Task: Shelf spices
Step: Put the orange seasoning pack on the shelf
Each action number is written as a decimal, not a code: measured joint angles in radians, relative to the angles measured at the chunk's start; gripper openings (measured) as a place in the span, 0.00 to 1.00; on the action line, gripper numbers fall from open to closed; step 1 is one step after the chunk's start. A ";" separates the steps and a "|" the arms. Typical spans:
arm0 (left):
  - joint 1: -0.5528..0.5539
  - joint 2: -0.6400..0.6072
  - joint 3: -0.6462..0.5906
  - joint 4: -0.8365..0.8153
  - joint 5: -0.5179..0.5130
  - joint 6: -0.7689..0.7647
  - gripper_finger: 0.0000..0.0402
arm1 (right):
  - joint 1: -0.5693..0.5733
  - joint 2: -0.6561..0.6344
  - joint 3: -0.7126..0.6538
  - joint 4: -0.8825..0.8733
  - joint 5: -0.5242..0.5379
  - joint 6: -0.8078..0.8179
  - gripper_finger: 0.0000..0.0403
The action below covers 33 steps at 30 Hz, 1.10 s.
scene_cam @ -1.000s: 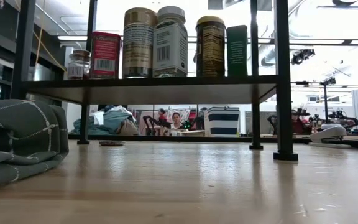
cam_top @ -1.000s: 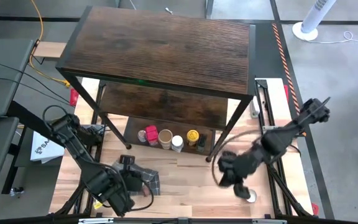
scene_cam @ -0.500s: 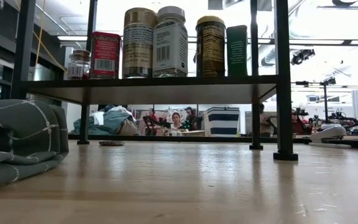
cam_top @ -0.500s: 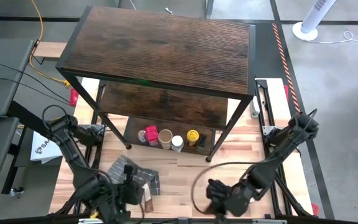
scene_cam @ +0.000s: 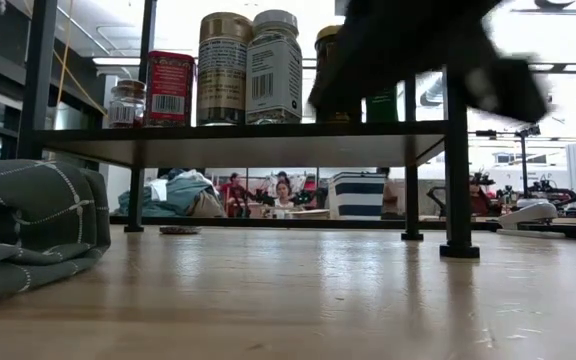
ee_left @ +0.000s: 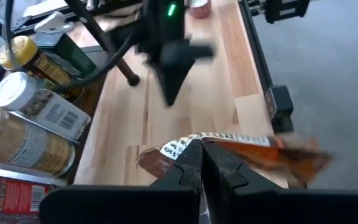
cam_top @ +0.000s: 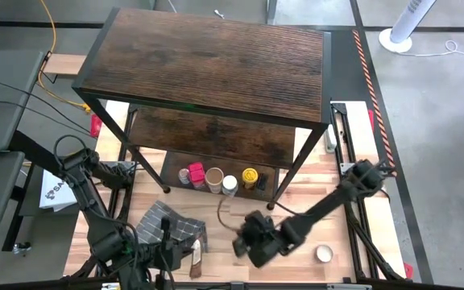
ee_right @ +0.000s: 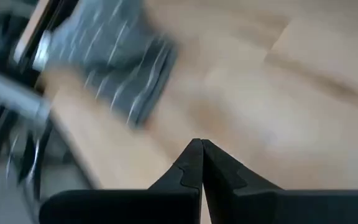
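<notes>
The dark wood shelf (cam_top: 208,56) stands at the table's far side. Several spices (cam_top: 216,178) stand in a row on its low tier, also in the low view (scene_cam: 248,68). A brown packet is held up over the table by the near edge, next to the grey checked cloth (cam_top: 171,225). My left gripper (ee_left: 201,149) is shut, its tips holding that packet (ee_left: 241,149). My right gripper (ee_right: 201,144) is shut and hovers over bare table near the middle (cam_top: 246,246). A small round white-topped thing (cam_top: 324,254) sits at near right. My left gripper holds the brown packet between its shut fingertips (ee_left: 191,155). The packet is in the air, well above the table.
The folded checked cloth (scene_cam: 28,225) lies at near left. Black shelf legs (scene_cam: 456,150) stand on the table. The right arm (scene_cam: 418,50) crosses high before the shelf in the low view. Bare wood (cam_top: 296,213) lies between shelf and near edge.
My right gripper has swept from the near right toward the table's left, away from the white-topped thing, and is now near the middle. My left gripper has drawn back off the cloth toward the near edge; the brown packet now shows beside the cloth.
</notes>
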 joint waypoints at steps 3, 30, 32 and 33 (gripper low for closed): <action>0.000 -0.001 0.000 0.001 -0.027 -0.006 0.00 | -0.047 0.040 0.001 -0.002 0.048 0.073 0.00; 0.004 -0.004 0.000 0.000 -0.182 -0.116 0.00 | -0.257 0.058 0.000 -0.051 0.046 -0.001 0.00; 0.005 -0.004 0.000 0.000 -0.195 -0.122 0.00 | -0.261 0.058 0.000 -0.032 0.022 -0.058 0.00; 0.005 -0.004 0.000 0.000 -0.200 -0.122 0.00 | -0.261 0.055 0.000 -0.019 -0.004 -0.097 0.00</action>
